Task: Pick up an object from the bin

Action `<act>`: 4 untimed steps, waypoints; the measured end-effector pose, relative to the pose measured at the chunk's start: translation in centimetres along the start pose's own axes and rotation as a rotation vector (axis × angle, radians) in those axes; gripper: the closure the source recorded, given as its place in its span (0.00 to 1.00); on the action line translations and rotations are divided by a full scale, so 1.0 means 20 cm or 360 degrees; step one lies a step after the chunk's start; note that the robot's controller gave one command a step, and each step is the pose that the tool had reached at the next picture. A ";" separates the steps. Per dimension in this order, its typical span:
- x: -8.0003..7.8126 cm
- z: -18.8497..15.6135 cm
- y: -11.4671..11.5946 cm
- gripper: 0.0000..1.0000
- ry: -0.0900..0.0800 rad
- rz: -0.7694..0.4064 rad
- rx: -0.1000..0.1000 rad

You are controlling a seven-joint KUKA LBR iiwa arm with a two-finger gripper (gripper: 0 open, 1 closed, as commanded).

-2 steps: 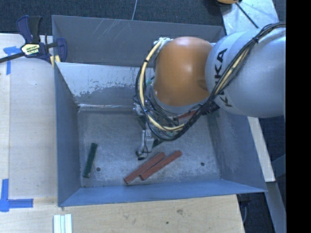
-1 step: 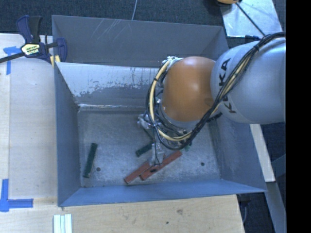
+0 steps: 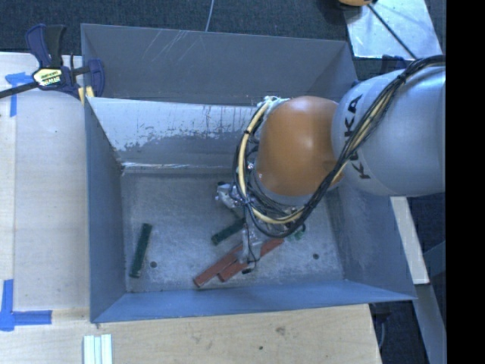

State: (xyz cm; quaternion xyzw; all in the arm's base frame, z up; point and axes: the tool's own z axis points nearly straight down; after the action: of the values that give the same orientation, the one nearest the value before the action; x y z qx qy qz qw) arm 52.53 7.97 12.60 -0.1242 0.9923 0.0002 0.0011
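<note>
Claw [image 3: 248,258] is seen at the reddish-brown flat strip [image 3: 214,273] near the bin's [image 3: 106,203] front wall; spread or pinching cannot be told. Strip is judged light, stiff, best taken across its narrow width

I take this for a robotics lab. A silver KUKA arm [image 3: 394,135], its wrist capped by an orange cover [image 3: 295,146] and looped with yellow and black cables [image 3: 246,154], reaches into a grey sheet-metal bin [image 3: 227,67]. Behind the bin lies a dark carpeted floor [image 3: 136,2].
</note>
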 end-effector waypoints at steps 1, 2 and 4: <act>0.08 0.03 -0.08 0.00 0.0007 0.0167 0.0000; -0.06 0.27 -0.15 1.00 -0.0003 -0.0215 -0.0001; -0.06 0.05 -0.16 1.00 0.0011 -0.0206 -0.0003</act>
State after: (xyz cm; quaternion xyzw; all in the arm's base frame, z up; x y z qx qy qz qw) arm 54.44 5.09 11.63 -0.1880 0.9822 0.0006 -0.0023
